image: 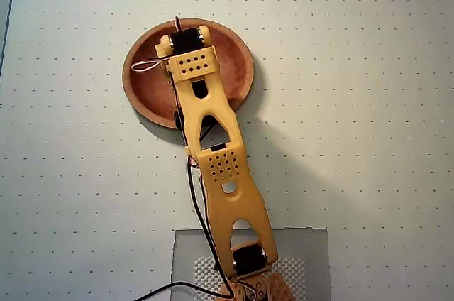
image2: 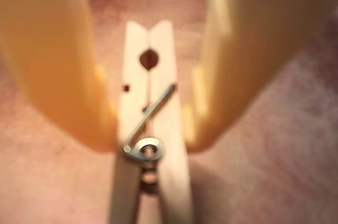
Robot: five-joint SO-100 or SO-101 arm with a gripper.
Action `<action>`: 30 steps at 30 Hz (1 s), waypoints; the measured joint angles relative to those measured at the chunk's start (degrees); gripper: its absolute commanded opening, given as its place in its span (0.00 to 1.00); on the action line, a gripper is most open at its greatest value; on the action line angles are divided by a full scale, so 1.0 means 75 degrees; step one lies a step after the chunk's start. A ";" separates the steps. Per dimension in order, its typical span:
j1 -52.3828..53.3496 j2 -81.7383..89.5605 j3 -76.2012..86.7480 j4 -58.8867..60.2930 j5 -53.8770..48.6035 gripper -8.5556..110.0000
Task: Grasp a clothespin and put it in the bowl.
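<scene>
Pale wood fills the wrist view: 1 clothespin (image2: 150, 123) sits clamped between the 2 yellow fingers (image2: 58, 65) of the gripper (image2: 150, 139), its metal spring (image2: 143, 149) facing the camera, with reddish-brown wood behind it. In the overhead view the arm (image: 213, 145) reaches from the tabletop's near edge over the 1 bowl (image: 237, 67), which lies toward the far edge, left of centre. This looks like the placing step, the pin held above the bowl's inside. The next move probably calls for parting the fingers so that the pin drops inside the rim.
</scene>
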 measured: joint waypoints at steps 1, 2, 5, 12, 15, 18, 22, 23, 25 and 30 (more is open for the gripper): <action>0.0035 0.0000 -0.0035 0.0000 0.0000 0.05; 0.0082 0.0000 -0.0059 0.0000 0.0000 0.05; 0.0141 0.0000 -0.0070 0.0000 0.0000 0.05; 0.0117 0.0000 -0.0070 0.0000 0.0000 0.07; 0.0117 0.0000 -0.0070 0.0000 0.0000 0.14; 0.0117 -0.0152 -0.0070 0.0000 0.0000 0.20; 0.0117 -0.0328 -0.0070 0.0000 0.0000 0.24; 0.0117 -0.0328 -0.0070 0.0000 0.0000 0.24; 0.0047 -0.0328 -0.0070 0.0000 0.0000 0.24; -0.0105 -0.0328 -0.0070 0.0000 0.0000 0.24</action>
